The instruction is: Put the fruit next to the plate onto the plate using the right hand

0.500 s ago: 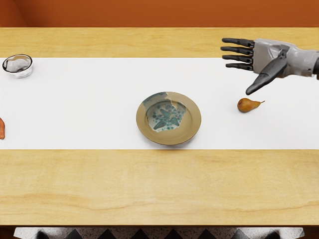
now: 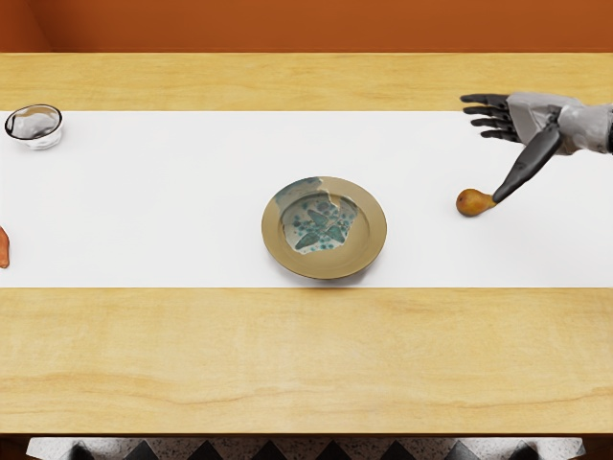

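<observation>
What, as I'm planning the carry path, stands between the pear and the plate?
Nothing visible: only bare white runner lies between the pear and the plate. The open right robot hand has its thumb tip at the pear's stem end.

Bright, even, lit from above. Faint soft shadows hugging the plate (image 2: 324, 227) rim. Crisp edge to edge.

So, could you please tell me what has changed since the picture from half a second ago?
The right hand has drawn back toward the picture's right edge and dropped slightly. Its thumb now reaches the pear at its stem end; whether it touches, I cannot tell. The fingers are spread and hold nothing. Pear, plate, glass bowl and the orange item at the left edge stayed put.
</observation>
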Available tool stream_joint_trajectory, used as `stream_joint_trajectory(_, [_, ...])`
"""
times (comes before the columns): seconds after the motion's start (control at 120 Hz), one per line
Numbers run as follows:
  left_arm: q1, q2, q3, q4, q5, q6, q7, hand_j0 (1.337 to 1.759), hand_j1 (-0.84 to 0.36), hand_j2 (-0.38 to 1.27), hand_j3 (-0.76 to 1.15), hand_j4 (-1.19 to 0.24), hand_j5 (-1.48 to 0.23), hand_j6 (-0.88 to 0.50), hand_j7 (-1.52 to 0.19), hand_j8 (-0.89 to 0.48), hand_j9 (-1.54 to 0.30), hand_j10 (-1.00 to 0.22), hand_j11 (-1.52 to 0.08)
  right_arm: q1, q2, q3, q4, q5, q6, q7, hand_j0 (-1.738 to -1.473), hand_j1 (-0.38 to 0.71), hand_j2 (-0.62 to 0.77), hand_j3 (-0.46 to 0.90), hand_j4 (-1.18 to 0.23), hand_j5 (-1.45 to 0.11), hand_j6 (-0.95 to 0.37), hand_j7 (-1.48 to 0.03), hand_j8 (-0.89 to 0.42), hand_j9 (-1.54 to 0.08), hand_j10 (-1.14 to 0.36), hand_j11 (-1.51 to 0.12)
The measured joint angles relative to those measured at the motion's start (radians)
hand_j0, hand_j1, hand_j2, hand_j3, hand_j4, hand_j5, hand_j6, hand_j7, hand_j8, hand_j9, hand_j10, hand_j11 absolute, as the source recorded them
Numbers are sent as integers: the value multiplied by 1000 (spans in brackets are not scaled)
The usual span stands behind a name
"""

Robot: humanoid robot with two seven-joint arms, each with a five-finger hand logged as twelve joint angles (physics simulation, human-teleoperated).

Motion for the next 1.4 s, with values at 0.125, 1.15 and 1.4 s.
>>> stream_joint_trajectory(0.125, [0, 0, 0, 0, 0, 0, 0, 1658, 325, 4, 0, -21, -27, -21, -27, -21, -27, -21, -27, 0, 27, -47, 1, -122, -130, 1, -1658, -349, 1, 0, -2, 0, -3, 0, -2, 0, -1, 0])
stream_joint_trajectory(1.15, [-1, 0, 0, 0, 0, 0, 0, 1658, 325, 4, 0, -21, -27, -21, -27, -21, -27, -21, -27, 9, 198, -296, -49, -461, -475, -4, -1658, -112, -37, 0, -203, -260, -205, -259, -204, -259, -202, -259])
stream_joint_trajectory(1.4, [0, 0, 0, 0, 0, 0, 0, 1658, 325, 4, 0, -21, -27, -21, -27, -21, -27, -21, -27, 0, 258, -353, -119, -476, -547, 0, -1658, -31, -50, 0, -271, -348, -273, -347, -272, -348, -270, -348])
